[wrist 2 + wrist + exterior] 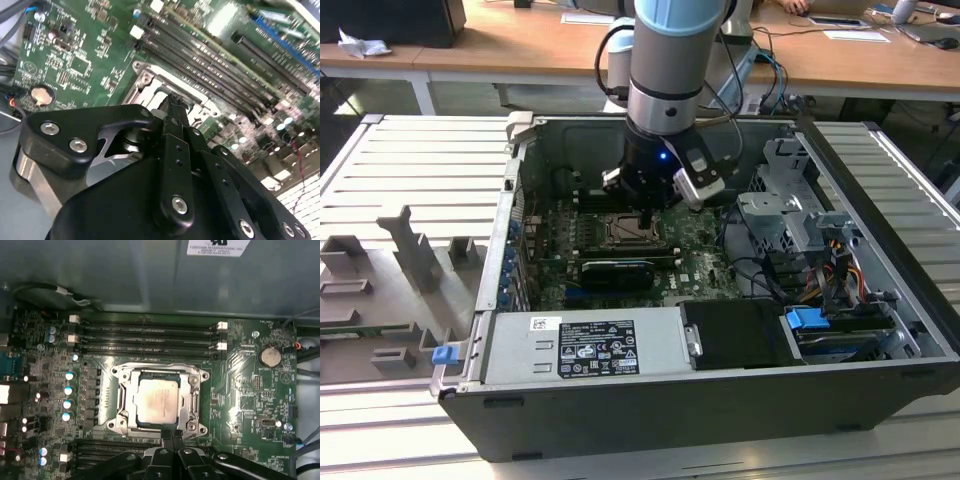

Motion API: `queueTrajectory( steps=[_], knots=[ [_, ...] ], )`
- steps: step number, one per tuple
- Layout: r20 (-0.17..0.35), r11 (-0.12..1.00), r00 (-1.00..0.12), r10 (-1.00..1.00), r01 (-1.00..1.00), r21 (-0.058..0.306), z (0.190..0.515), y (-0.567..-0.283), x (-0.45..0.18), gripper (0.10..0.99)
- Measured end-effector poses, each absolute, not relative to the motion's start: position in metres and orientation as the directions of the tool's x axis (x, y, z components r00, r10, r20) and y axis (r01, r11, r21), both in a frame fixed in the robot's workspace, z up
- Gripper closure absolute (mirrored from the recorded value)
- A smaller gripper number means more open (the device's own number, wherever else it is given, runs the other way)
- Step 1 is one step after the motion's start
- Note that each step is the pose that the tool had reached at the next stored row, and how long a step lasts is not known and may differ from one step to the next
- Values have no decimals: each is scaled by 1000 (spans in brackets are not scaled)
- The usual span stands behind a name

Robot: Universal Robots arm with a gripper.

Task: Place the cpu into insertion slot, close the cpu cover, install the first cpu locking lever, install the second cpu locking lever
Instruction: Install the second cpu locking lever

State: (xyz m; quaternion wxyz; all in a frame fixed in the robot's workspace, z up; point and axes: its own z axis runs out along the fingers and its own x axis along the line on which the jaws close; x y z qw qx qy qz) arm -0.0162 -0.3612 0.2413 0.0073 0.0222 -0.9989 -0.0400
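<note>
— What do you have in front of you?

— In the exterior view I see the arm (665, 60) reaching down into the open computer case (620, 400), in the upper middle of the frame. Its gripper (646, 214) hangs right above the socket (630, 231) on the green board (705, 262).

— And the gripper fingers?

— Pressed together, with nothing between them. In the first wrist view the gripper (171, 435) comes up from the bottom middle of the frame, tips meeting at the lower edge of the cover (192, 400). In the second wrist view the gripper (172, 107) sits in the middle of the frame, narrow and shut, over a corner of the socket (150, 82).

— Where is the chip?

— I see the chip (157, 400) lying flat in the socket (131, 421), in the middle of the first wrist view, its pale metal face showing through the window of the cover. The cover lies down flat around it.

— Anything else nearby?

— Long black memory slots (145, 337) run across just above the socket, and a round coin battery (270, 356) sits at the right. In the exterior view a black card (617, 272) lies below the socket, and the grey power supply (585, 345) fills the lower left of the case.

— Are the levers latched?

— I cannot tell.
</note>
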Motion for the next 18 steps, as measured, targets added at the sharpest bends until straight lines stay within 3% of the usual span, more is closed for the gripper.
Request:
queueTrajectory(
  steps=[18],
  knots=[
    [12,996,-999,-47,-46,81,232,-377,-50,980]
  ],
)
